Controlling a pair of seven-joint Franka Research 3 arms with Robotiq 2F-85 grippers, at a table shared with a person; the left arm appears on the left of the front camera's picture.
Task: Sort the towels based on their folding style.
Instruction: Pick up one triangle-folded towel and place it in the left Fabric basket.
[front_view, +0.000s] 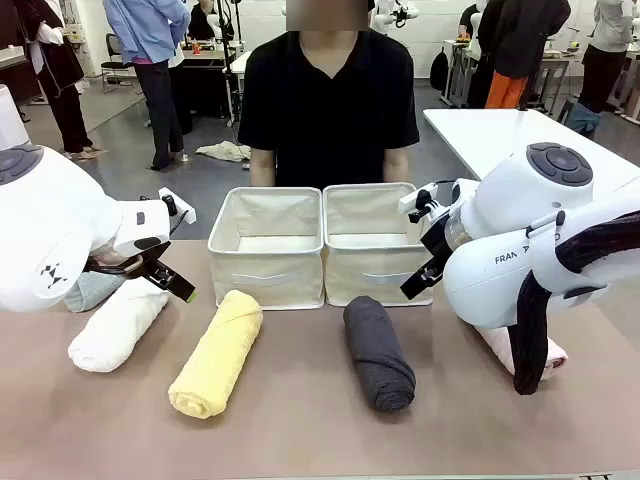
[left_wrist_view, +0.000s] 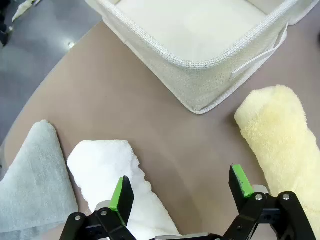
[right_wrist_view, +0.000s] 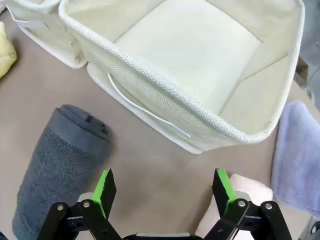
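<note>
R gripper (right_wrist_view: 165, 192) hanging w/ jaws wide apart just in front of cream bin (right_wrist_view: 165, 107), dk grey rolled towel (right_wrist_view: 60, 165) lying near bin's left front corner, pink towel (right_wrist_view: 250, 187) peeking out by its right corner, periwinkle towel (right_wrist_view: 300, 155) lying beside bin's right wall

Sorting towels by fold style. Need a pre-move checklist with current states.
1. Left gripper open, nothing held: ok.
2. Right gripper open, nothing held: ok.
3. White rolled terry towel centred between the left fingers: not ok, it lies under one finger.
4. Right arm's target obvious: cannot tell, dark grey rolled towel to one side, pink rolled towel to the other.
5. Two cream fabric bins upright, tops open: ok.
6. Hands of the person away from the bins: cannot tell, hidden behind them.
</note>
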